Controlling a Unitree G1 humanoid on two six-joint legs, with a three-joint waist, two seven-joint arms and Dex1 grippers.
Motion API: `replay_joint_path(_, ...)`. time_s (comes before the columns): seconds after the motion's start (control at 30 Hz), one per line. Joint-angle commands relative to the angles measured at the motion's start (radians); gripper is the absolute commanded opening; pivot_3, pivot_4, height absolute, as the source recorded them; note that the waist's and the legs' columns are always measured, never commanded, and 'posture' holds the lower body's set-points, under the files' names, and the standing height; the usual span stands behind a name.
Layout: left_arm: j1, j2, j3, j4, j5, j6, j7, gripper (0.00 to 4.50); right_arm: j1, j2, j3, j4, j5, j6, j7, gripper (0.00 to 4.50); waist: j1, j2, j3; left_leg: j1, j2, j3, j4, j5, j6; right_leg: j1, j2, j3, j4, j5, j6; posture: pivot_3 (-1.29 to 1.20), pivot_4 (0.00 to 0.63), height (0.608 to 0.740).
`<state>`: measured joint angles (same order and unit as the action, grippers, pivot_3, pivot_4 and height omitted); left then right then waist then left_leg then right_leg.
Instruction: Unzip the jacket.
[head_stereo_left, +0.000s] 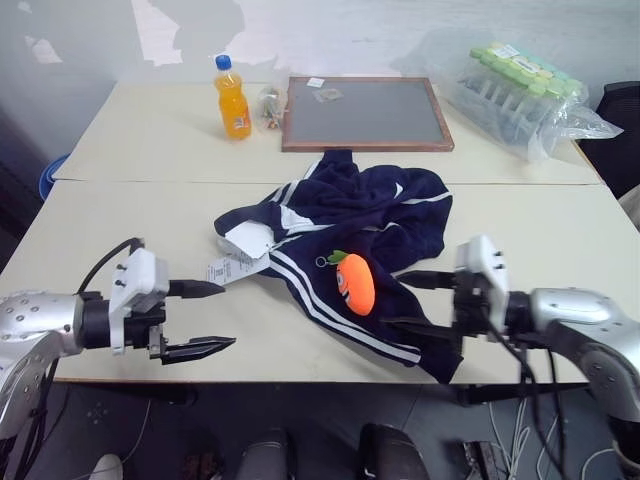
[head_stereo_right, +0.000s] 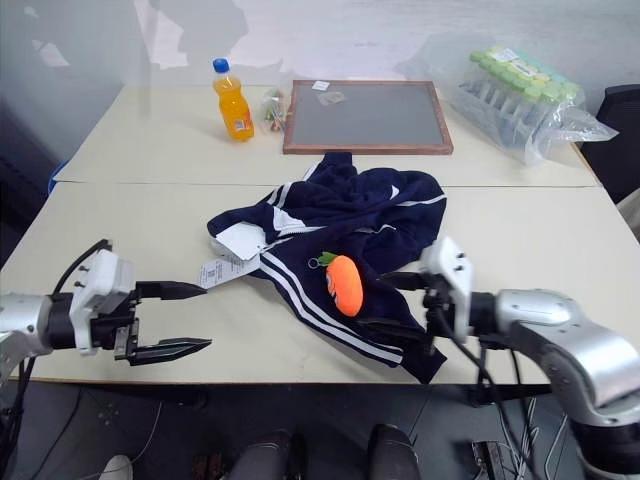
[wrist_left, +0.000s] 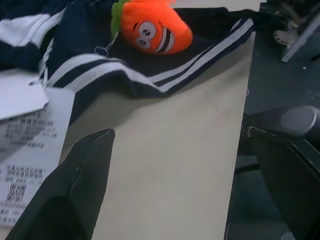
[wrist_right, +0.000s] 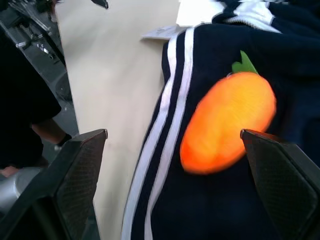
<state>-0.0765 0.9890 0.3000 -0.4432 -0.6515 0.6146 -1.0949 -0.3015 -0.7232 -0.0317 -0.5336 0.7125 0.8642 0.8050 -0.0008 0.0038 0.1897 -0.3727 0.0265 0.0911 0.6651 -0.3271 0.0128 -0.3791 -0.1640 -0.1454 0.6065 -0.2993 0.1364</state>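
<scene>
1. Two grippers are hovering over the near table edge, both with fingers spread wide and holding nothing: the left gripper (head_stereo_left: 208, 320) is pointing toward the white paper tags (head_stereo_left: 238, 256), and the right gripper (head_stereo_left: 418, 300) is pointing at the carrot plush.
2. Between them, the navy jacket (head_stereo_left: 370, 215) is lying crumpled on the table (head_stereo_left: 120, 225), an orange carrot plush (head_stereo_left: 354, 283) resting on it.
3. Behind, an orange soda bottle (head_stereo_left: 232, 98), a framed chalkboard (head_stereo_left: 365, 113) and bagged tubes (head_stereo_left: 520, 88) are sitting.
</scene>
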Motion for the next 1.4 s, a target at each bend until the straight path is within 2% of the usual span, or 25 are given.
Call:
replay_joint_path(0.03, -0.069, 0.007, -0.05, -0.025, -0.016, 0.009, -0.002, 4.5, -0.059, 0.057, 0.073, 0.026, -0.054, 0.022, -0.095, 4.46, 0.0, 0.0, 0.0, -0.001, 0.0, 0.001, 0.0, 0.0, 0.0, -0.002, 0.0, 0.001, 0.0, 0.0, 0.0, 0.0, 0.15, 0.74)
replay_joint_path(0.23, -0.135, -0.013, -0.129, -0.008, 0.025, -0.022, 0.005, 4.5, -0.122, 0.139, 0.16, 0.107, -0.142, 0.063, -0.207, 4.46, 0.0, -0.001, 0.0, -0.004, -0.006, 0.003, 0.0, 0.0, 0.0, -0.008, 0.0, 0.004, 0.004, 0.0, -0.001, 0.0, 0.15, 0.74)
replay_joint_path(0.37, -0.144, -0.029, -0.146, -0.01, 0.03, -0.029, 0.014, 4.5, -0.129, 0.147, 0.2, 0.122, -0.196, 0.04, -0.213, 4.46, 0.0, -0.001, 0.0, -0.006, -0.006, 0.005, 0.001, 0.0, 0.0, -0.012, 0.0, 0.007, 0.006, 0.0, -0.001, 0.0, 0.15, 0.74)
replay_joint_path(0.4, -0.147, -0.033, -0.15, -0.009, 0.032, -0.031, 0.016, 4.5, -0.127, 0.156, 0.2, 0.125, -0.198, 0.038, -0.218, 4.29, 0.0, -0.001, 0.0, -0.006, -0.006, 0.006, 0.001, 0.0, 0.0, -0.012, 0.0, 0.007, 0.006, 0.0, -0.001, 0.0, 0.15, 0.74)
replay_joint_path(0.47, -0.152, -0.039, -0.158, -0.006, 0.038, -0.035, 0.018, 4.5, -0.123, 0.171, 0.199, 0.132, -0.207, 0.034, -0.231, 3.87, 0.0, -0.001, -0.001, -0.006, -0.006, 0.006, 0.001, 0.0, 0.0, -0.012, 0.0, 0.008, 0.006, 0.0, -0.001, 0.0, 0.15, 0.74)
replay_joint_path(0.83, -0.218, -0.069, -0.208, 0.046, 0.072, -0.073, 0.005, 4.5, -0.114, 0.198, 0.182, 0.125, -0.212, 0.03, -0.219, 0.12, 0.0, -0.001, -0.001, -0.006, -0.006, 0.006, 0.002, 0.0, 0.0, -0.013, 0.0, 0.008, 0.008, 0.0, -0.001, 0.0, 0.15, 0.74)
replay_joint_path(1.0, -0.263, -0.102, -0.237, 0.065, 0.06, -0.072, -0.003, 4.5, -0.1, 0.192, 0.062, 0.081, -0.107, 0.092, -0.213, 0.05, 0.003, -0.001, -0.001, -0.006, -0.007, 0.007, 0.002, 0.0, 0.001, -0.013, 0.0, 0.009, 0.008, 0.0, 0.0, 0.0, 0.15, 0.74)
replay_joint_path(1.1, -0.309, -0.134, -0.267, 0.086, 0.071, -0.083, -0.009, 4.5, -0.091, 0.146, -0.076, 0.054, -0.009, 0.15, -0.194, 0.05, 0.007, -0.002, -0.001, -0.007, -0.007, 0.006, 0.002, 0.0, 0.001, -0.013, 0.0, 0.009, 0.008, 0.0, 0.0, 0.0, 0.15, 0.74)
replay_joint_path(1.2, -0.383, -0.196, -0.299, 0.12, 0.065, -0.084, 0.001, 4.5, -0.05, 0.029, -0.286, 0.075, 0.056, 0.189, -0.161, 0.05, 0.016, -0.002, -0.001, -0.008, -0.007, 0.006, 0.003, 0.0, 0.001, -0.013, 0.0, 0.009, 0.008, 0.0, 0.0, 0.0, 0.15, 0.74)
replay_joint_path(1.3, -0.441, -0.255, -0.33, 0.145, 0.071, -0.087, 0.009, 4.5, 0.014, -0.108, -0.429, 0.166, 0.005, 0.163, -0.141, 0.05, 0.029, -0.002, -0.001, -0.009, -0.008, 0.007, 0.004, 0.0, 0.002, -0.013, 0.0, 0.009, 0.007, 0.0, 0.0, 0.0, 0.15, 0.74)
replay_joint_path(1.4, -0.475, -0.293, -0.355, 0.165, 0.086, -0.099, 0.004, 4.5, 0.072, -0.216, -0.462, 0.303, -0.123, 0.072, -0.16, 0.05, 0.027, -0.004, -0.002, -0.011, -0.008, 0.012, 0.006, -0.001, 0.003, -0.013, 0.0, 0.008, 0.007, 0.0, 0.0, 0.0, 0.15, 0.74)
